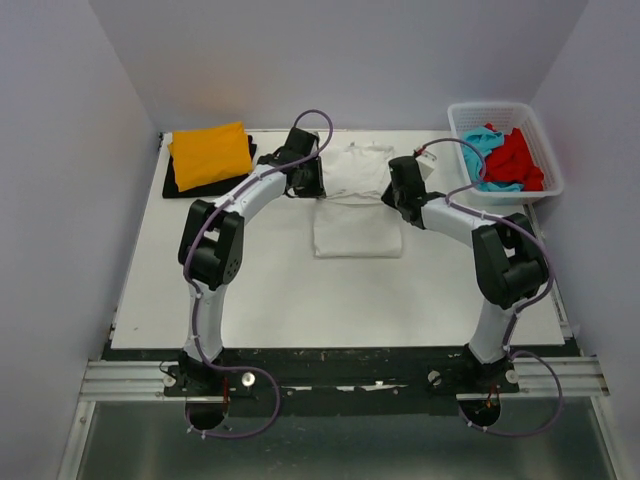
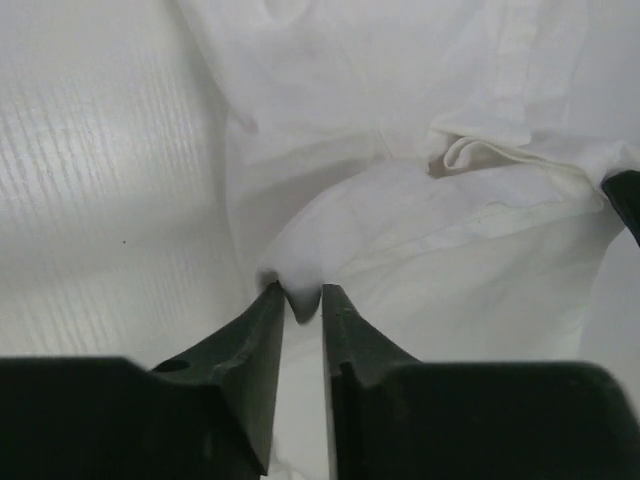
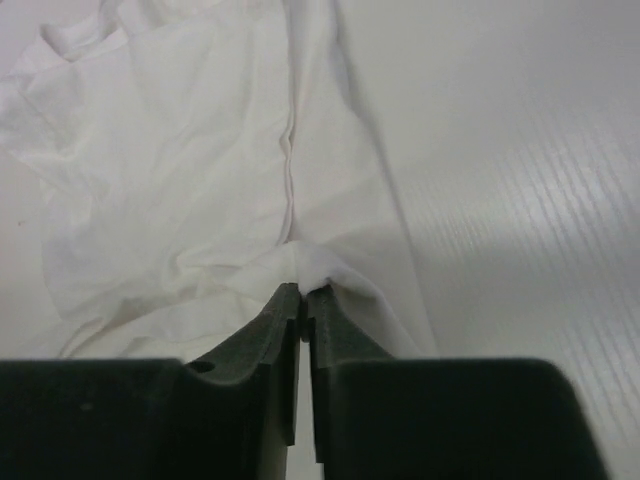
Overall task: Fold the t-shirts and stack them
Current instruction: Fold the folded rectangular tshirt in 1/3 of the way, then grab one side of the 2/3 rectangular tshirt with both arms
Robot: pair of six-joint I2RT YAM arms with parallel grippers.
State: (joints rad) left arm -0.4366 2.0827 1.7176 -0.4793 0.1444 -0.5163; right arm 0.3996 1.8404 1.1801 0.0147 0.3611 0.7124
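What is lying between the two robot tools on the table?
The white t-shirt lies between the left tool and the right tool, and each pinches a bit of it. The top view shows this best.

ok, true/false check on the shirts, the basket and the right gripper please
1. The right gripper is shut on the white t-shirt. True.
2. The orange t-shirt lies in the basket. False: it lies on the black t-shirt at the table's far left corner.
3. The basket holds the red t-shirt and the turquoise t-shirt. True.
4. The white t-shirt is stacked on the orange one. False: it lies apart, mid-table between the arms.
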